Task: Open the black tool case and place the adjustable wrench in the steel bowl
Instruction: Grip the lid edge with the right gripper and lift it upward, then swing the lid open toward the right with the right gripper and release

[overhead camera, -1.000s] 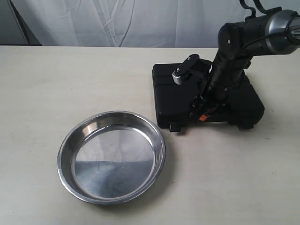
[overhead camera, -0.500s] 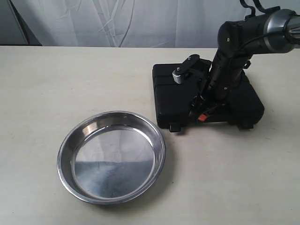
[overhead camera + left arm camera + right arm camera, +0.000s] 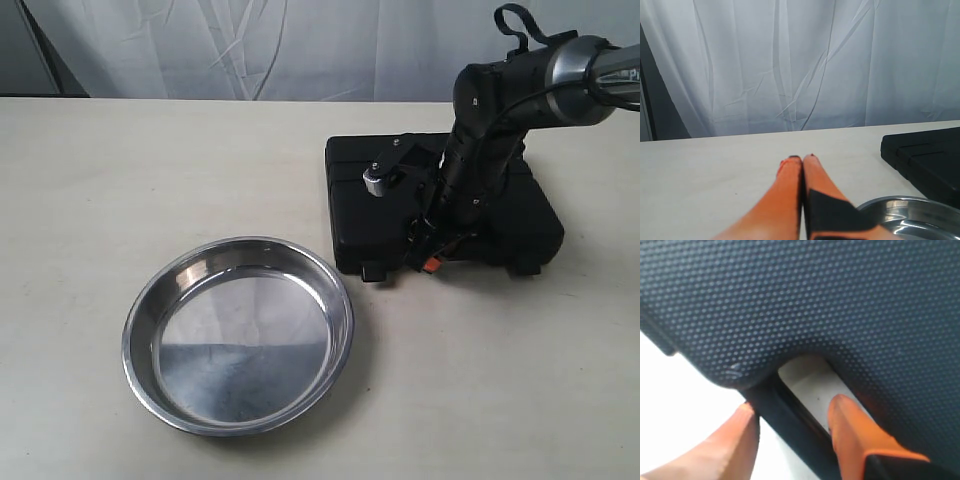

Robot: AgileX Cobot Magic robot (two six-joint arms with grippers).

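The black tool case (image 3: 360,210) lies closed on the table at the right. The adjustable wrench is out of view. My right gripper (image 3: 428,258) is down at the case's front edge. In the right wrist view its orange fingers (image 3: 852,432) straddle the case handle (image 3: 785,425), one in the handle opening and one outside, not yet closed on the bar. The steel bowl (image 3: 240,335) sits left of the case and nearer the table's front, with nothing in it. My left gripper (image 3: 802,159) is shut on nothing, high over the table, with the bowl's rim (image 3: 910,207) beside it.
A white curtain (image 3: 300,45) hangs behind the table. The case's corner (image 3: 930,155) shows in the left wrist view. A silver-tipped black part of the right arm (image 3: 380,178) hangs over the case lid.
The right arm has dropped lower and leaned left, bringing its gripper down to the case's front edge. The bowl and case have not moved.
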